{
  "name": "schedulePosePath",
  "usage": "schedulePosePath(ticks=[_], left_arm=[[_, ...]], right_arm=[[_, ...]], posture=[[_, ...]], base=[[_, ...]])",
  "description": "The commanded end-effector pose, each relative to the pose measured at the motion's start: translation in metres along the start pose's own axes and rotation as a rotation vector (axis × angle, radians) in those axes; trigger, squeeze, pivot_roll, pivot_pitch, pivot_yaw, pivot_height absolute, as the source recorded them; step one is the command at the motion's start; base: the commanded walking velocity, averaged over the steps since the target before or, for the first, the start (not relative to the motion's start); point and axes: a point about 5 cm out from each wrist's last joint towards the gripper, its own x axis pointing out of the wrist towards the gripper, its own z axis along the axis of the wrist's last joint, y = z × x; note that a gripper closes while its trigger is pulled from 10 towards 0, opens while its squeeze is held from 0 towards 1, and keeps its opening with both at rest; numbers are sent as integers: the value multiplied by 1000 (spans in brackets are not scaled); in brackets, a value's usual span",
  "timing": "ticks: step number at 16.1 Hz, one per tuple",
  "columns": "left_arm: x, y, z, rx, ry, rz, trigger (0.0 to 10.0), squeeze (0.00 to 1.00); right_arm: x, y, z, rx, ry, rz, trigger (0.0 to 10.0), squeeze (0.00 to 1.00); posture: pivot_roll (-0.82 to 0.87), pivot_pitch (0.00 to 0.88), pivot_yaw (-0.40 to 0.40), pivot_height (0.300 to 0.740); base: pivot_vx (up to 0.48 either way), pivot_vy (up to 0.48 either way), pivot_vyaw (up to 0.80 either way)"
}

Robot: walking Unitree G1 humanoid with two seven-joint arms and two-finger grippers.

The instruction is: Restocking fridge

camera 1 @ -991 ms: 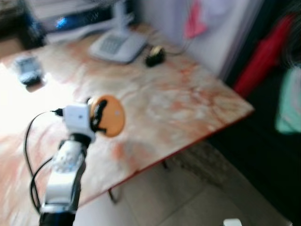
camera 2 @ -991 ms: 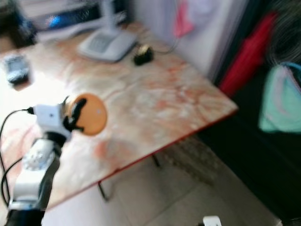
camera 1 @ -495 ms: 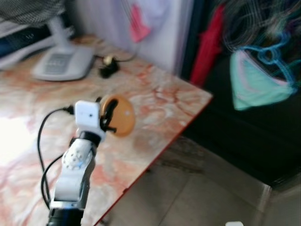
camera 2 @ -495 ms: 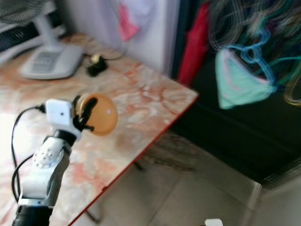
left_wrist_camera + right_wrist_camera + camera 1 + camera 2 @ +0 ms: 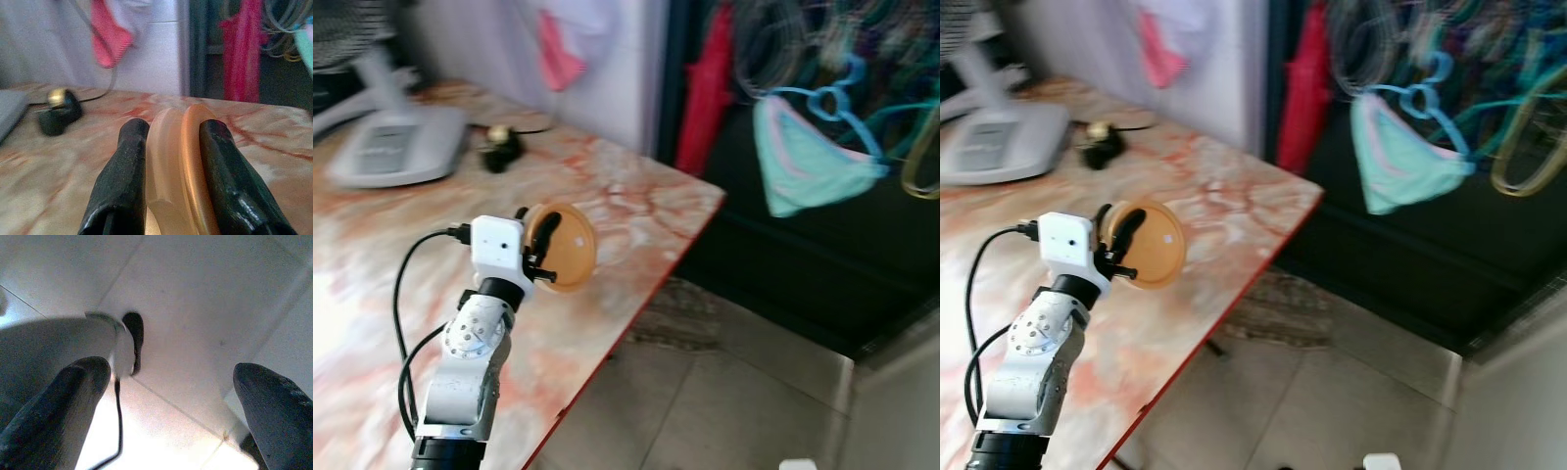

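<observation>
Currently, 1 orange lidded plastic tub: clamped edgewise between left hand fingers, above marble bench at 10 o'clock. Likely light, rigid, slick; grip rims. Right hand spread, idle.

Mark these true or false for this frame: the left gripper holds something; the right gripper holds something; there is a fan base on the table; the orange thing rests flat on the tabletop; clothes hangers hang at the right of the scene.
1. The left gripper is shut on the orange round container. True; the left wrist view shows a finger on each side of it.
2. The right gripper holds an item. False; its fingers are spread apart over bare floor tiles.
3. A fan base stands on the marble table. True.
4. The container lies flat on the table. False; it is held up on edge above the tabletop.
5. Hangers hang at the right. True.
</observation>
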Motion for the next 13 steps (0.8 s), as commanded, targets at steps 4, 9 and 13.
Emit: schedulePosePath(ticks=[4,9,13], left_arm=[[-1,3,1,-7,2,2,10000,0],[-1,3,1,-7,-4,1,10000,0],[-1,3,-1,-26,3,8,10000,0]], right_arm=[[-1,3,-7,8,26,7,10000,0],[-1,2,-8,7,28,7,10000,0],[-1,2,-7,5,28,6,10000,0]], posture=[[-22,124,40,740],[-23,128,36,740],[-27,123,38,740]], base=[[0,-82,-800],[0,-192,-800],[0,0,-400]])
